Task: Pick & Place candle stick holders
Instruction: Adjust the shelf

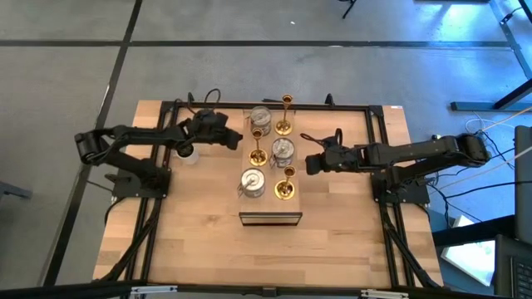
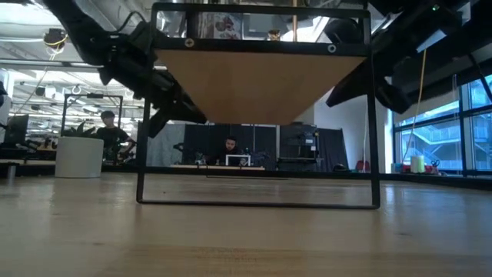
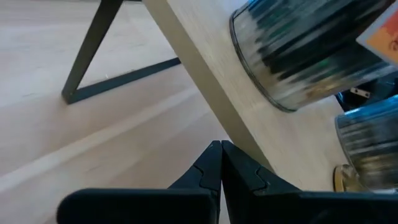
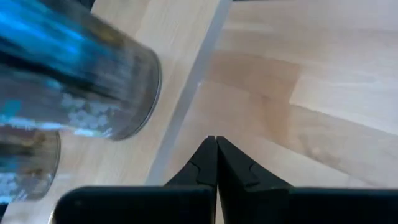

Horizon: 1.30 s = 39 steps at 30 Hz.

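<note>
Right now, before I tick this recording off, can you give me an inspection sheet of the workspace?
Surface: pale wooden table, black frame around it.
Job's things: three gold candlesticks and three silvery cups standing on a long wooden board mid-table.
Clutter: small white pot under the left arm; dark stand by the board's near end.
Pincers: left pincer shut, empty, beside the board; right pincer shut, empty, on the board's other side.
Cables: black wires at the far edge; more run along the frame's sides.
Surroundings: grey floor; people at desks in the low view.
</note>
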Each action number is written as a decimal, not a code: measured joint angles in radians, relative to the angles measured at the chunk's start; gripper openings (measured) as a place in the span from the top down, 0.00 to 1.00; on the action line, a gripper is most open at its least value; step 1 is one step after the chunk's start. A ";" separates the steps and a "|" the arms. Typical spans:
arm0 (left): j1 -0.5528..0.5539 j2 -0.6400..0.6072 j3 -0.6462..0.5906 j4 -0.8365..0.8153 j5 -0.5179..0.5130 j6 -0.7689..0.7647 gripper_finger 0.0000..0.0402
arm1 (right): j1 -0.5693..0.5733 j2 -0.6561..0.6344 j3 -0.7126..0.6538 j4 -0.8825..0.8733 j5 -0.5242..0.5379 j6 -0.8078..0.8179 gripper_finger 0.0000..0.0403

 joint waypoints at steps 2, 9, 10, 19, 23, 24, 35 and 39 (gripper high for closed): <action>0.001 0.016 0.020 -0.001 0.000 0.003 1.00 | 0.008 0.000 0.000 -0.005 -0.001 0.000 1.00; 0.000 0.028 0.038 -0.025 0.025 0.011 1.00 | 0.035 0.000 0.000 -0.017 0.018 0.015 1.00; 0.000 0.027 0.038 -0.034 0.038 0.011 1.00 | 0.039 0.000 0.000 -0.017 0.022 0.015 1.00; -0.086 0.020 0.037 -0.056 0.040 -0.034 1.00 | 0.051 0.000 0.000 -0.019 0.025 0.033 1.00; -0.151 0.020 0.037 -0.064 0.036 -0.060 1.00 | 0.054 0.000 0.000 -0.017 0.024 0.033 1.00; -0.169 0.019 0.037 -0.069 0.028 -0.060 1.00 | 0.054 0.000 0.000 -0.016 0.024 0.033 1.00; -0.313 0.007 0.036 -0.106 -0.063 -0.145 1.00 | 0.053 0.001 0.000 -0.011 0.030 0.029 1.00; -0.360 -0.020 0.036 -0.141 -0.114 -0.162 1.00 | 0.052 0.001 0.000 -0.009 0.077 0.026 1.00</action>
